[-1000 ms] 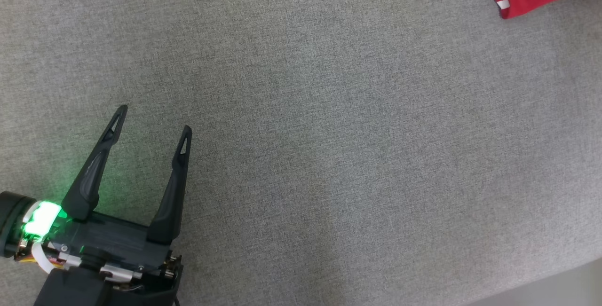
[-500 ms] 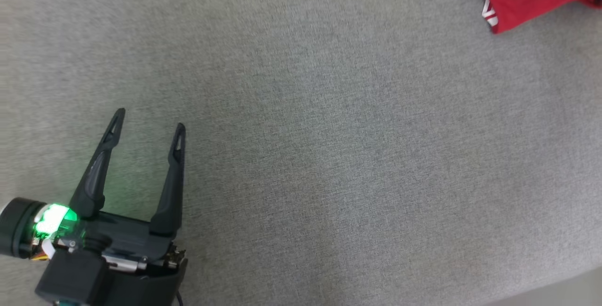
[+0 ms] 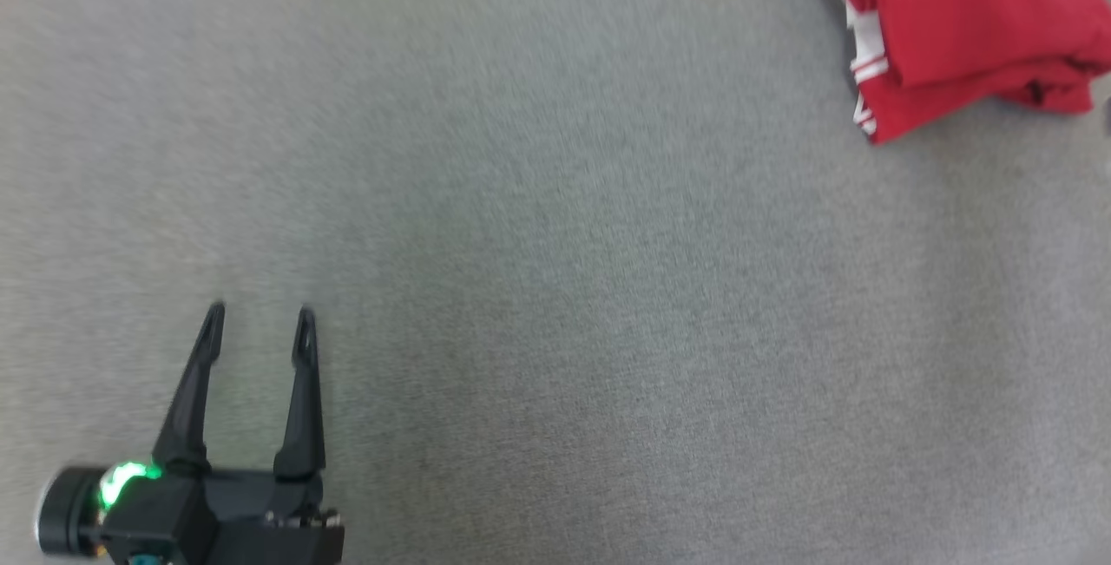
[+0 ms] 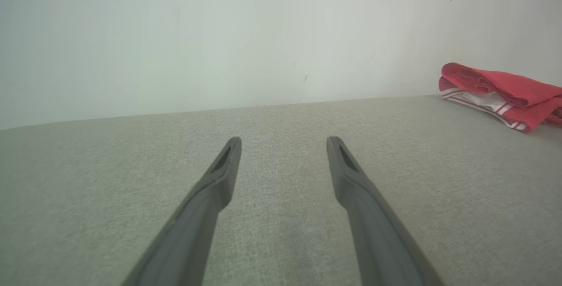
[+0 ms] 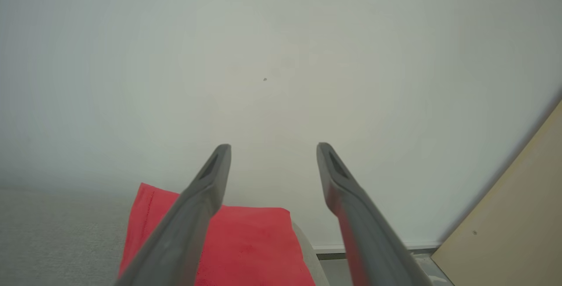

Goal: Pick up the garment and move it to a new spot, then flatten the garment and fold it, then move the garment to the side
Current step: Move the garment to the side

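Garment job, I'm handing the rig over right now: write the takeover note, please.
Left gripper: open, empty, over the grey surface, far from the garment.
Right gripper: open, empty, aimed over the garment.
Garment: red with white stripes, folded, lying at the surface's right side near its edge.
Done: folding, and apparently the move aside.
Left: probably only checking that the fold is tidy and parking the arms.
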You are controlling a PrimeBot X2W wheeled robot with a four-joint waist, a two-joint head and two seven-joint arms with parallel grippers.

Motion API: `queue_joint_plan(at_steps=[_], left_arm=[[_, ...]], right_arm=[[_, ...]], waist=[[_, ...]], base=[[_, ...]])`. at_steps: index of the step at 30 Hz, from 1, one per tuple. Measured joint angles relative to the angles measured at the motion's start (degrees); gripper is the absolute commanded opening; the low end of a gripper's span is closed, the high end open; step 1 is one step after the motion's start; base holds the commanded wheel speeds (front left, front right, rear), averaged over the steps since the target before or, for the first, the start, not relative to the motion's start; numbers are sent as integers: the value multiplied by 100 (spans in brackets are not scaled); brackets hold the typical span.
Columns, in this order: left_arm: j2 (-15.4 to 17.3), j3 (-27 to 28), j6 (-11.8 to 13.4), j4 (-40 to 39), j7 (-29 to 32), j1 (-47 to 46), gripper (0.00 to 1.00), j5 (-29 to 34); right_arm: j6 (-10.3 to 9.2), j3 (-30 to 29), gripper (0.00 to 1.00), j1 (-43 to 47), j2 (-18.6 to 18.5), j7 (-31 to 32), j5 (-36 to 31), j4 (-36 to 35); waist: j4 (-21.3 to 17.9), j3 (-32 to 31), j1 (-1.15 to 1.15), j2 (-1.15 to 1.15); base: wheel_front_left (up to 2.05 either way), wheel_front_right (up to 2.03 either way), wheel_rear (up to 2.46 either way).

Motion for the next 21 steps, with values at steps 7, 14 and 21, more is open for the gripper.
queue_joint_plan(at_steps=[7, 14, 21], left_arm=[[-244, 264, -44, 257, 0, 366, 100, -2], [-370, 350, -107, 372, 0, 556, 100, 24], [-419, 474, -112, 602, 0, 577, 100, 53]], right_arm=[[0, -697, 100, 1641, 828, -12, -390, -1377], [0, -944, 100, 3045, 1619, -13, -510, -2414], [0, -1134, 100, 4278, 2152, -12, -633, -3074]], waist=[[191, -644, -1, 0], [411, -1147, 0, 0], [693, -1464, 0, 0]], base=[[0, 0, 0], [0, 0, 0], [0, 0, 0]])
